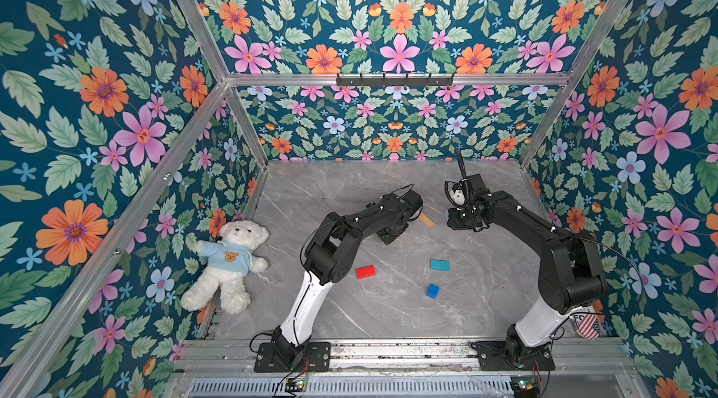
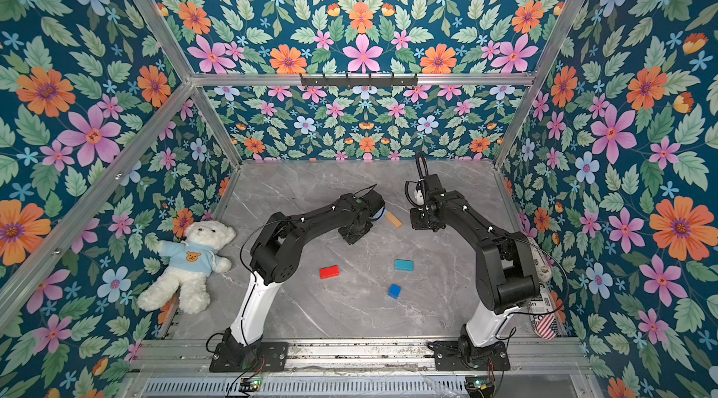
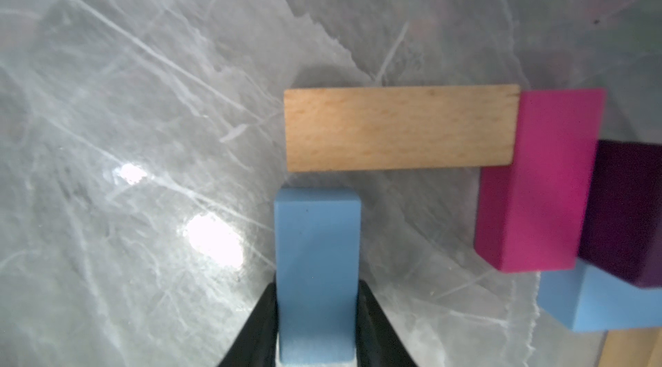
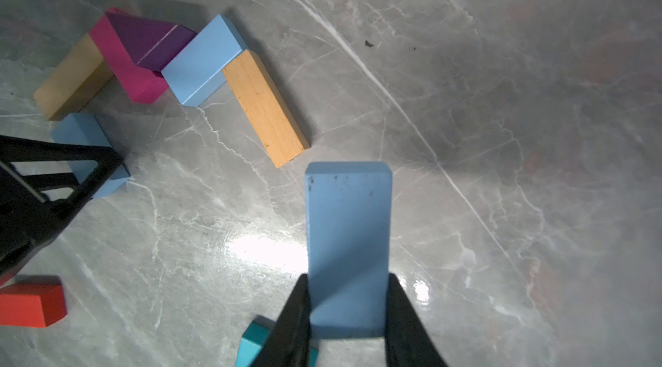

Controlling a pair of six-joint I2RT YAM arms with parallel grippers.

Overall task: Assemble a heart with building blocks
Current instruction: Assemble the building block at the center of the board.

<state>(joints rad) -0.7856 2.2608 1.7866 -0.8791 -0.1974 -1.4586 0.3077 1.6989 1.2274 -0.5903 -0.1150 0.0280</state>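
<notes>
Nearest you, the dark blue cube, red brick and teal brick lie loose on the bench, well apart. Farther out, both top views hide the half-built heart under the left arm; only the end of one tan brick pokes out. The right wrist view shows its parts: tan, magenta, purple wedge, light blue and tan in a bent chain. Your left gripper is closing on a light blue brick, whose long axis runs straight out from the fingers, square to the other tan brick. They do not touch. Your right gripper grips a scuffed light blue brick, which points toward the chain's free tan end.
</notes>
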